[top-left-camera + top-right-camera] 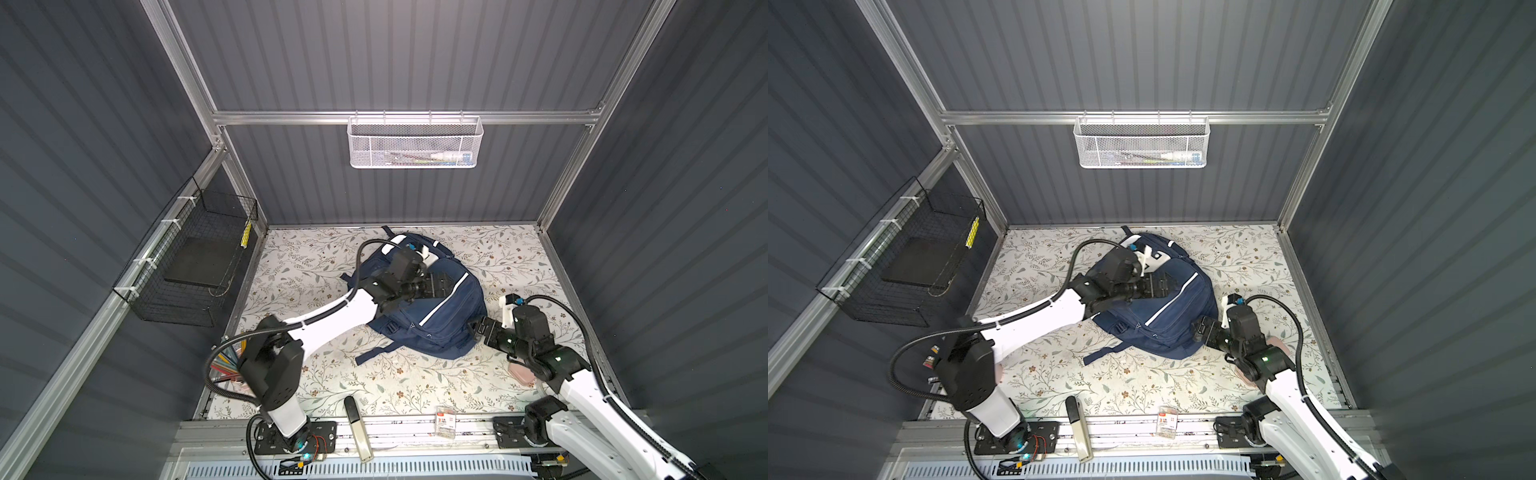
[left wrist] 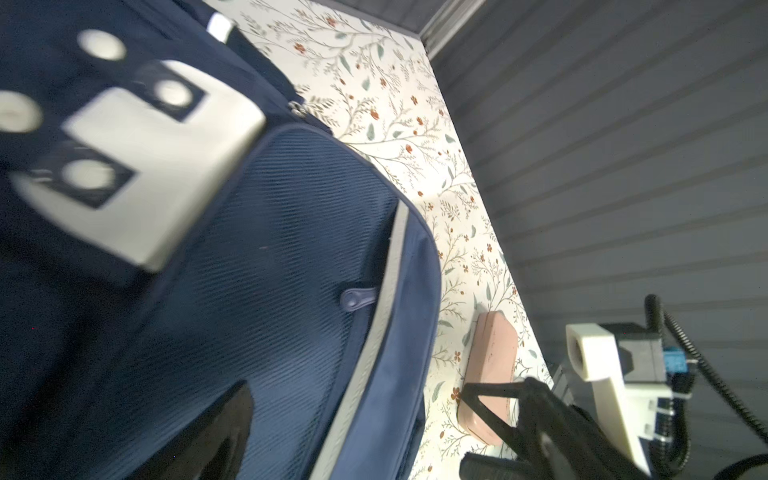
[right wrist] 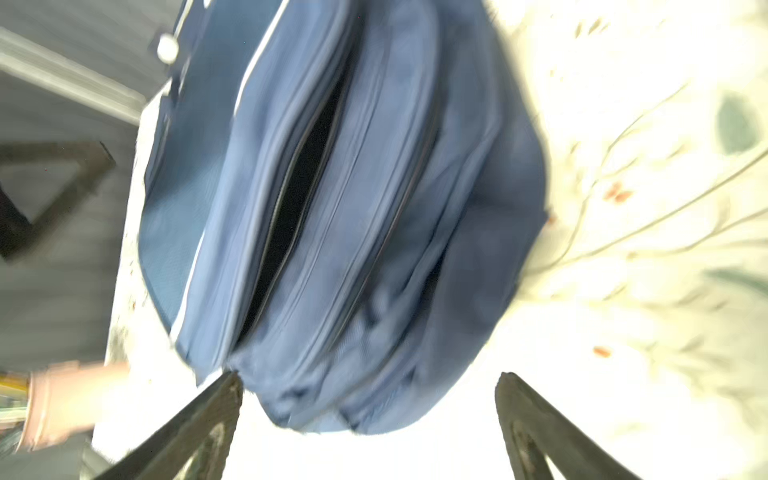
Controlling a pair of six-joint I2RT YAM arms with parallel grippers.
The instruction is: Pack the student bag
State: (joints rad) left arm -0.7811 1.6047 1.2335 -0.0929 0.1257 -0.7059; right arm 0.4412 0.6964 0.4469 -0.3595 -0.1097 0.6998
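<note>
Lying on the bench (image 1: 299, 266), the student bag (image 1: 449, 320) is within both arms' reach in both top views: the left hand (image 1: 442, 286) is over its front, perhaps steadying it, wide open; the right hand (image 1: 476, 325) sits at its end. The left wrist view shows a pink case (image 2: 492, 357) beside the bag. In the right wrist view the right hand gapes empty before its unzipped pocket (image 3: 299, 178)

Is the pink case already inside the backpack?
No, the pink case lies on the floral table beside the student bag.
</note>
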